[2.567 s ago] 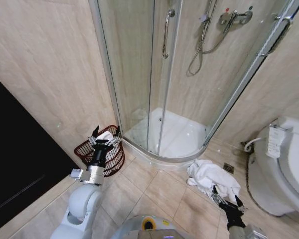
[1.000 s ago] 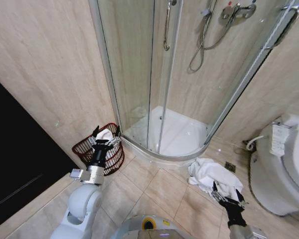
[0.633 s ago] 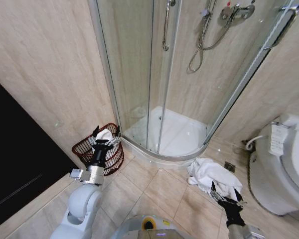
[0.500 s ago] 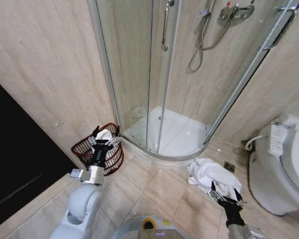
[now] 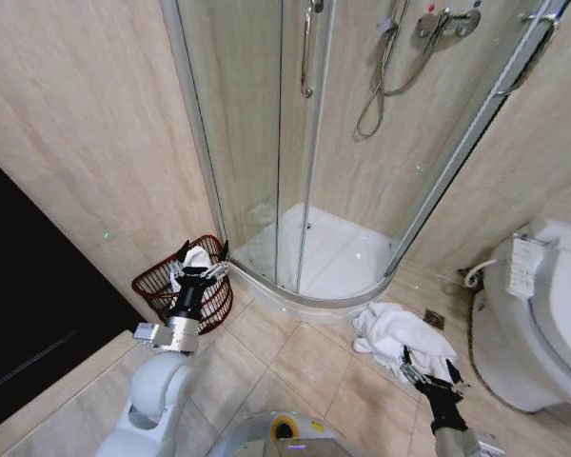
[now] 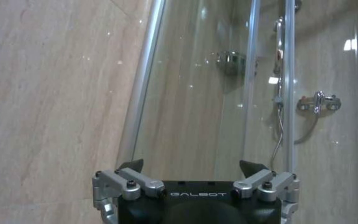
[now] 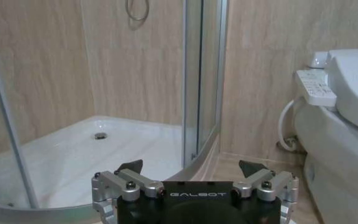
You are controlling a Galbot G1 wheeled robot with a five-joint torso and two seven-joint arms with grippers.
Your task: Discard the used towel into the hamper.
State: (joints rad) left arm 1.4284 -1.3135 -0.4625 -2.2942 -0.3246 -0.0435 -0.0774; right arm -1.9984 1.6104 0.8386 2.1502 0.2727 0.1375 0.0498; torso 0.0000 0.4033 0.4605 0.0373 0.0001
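Towel [image 5: 403, 334] crumpled on floor tiles at 4 o'clock, between shower tray [image 5: 328, 257] and toilet [image 5: 533, 324]. Right gripper [image 5: 427, 372] just below it, fingers spread, empty. Hamper [image 5: 183, 290] at 8 o'clock by wall; left gripper [image 5: 201, 262] spread above its rim.

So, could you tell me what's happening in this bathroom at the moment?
The robot is meant to put a used towel in the hamper, which stands by the wall next to the shower cabin and already has something white in it. A white towel lies crumpled on the floor tiles near the toilet. The right gripper hangs just in front of that towel, jaws open and empty. The left gripper hangs over the hamper, jaws open.
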